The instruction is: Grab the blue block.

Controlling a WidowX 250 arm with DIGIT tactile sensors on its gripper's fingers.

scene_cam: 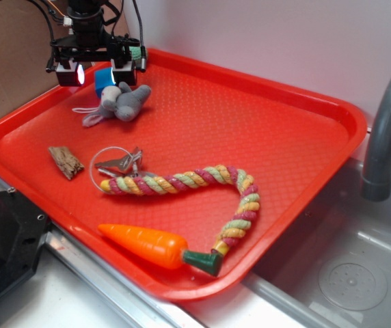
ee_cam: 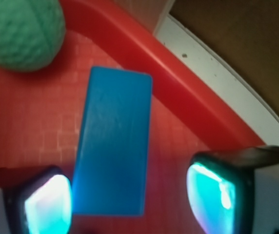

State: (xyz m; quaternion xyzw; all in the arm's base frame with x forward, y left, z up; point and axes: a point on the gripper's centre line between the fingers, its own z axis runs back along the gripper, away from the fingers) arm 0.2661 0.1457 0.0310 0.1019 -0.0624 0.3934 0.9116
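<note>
- The blue block (ee_cam: 112, 146) lies on the red tray (scene_cam: 271, 137), between the spread fingers of the end effector (ee_cam: 129, 197), closer to the left pad.
- Green knitted ball (ee_cam: 20, 31) sits upper left, wrist view.
- Tray rests beside a sink faucet (scene_cam: 387, 130), exterior view's right.
</note>
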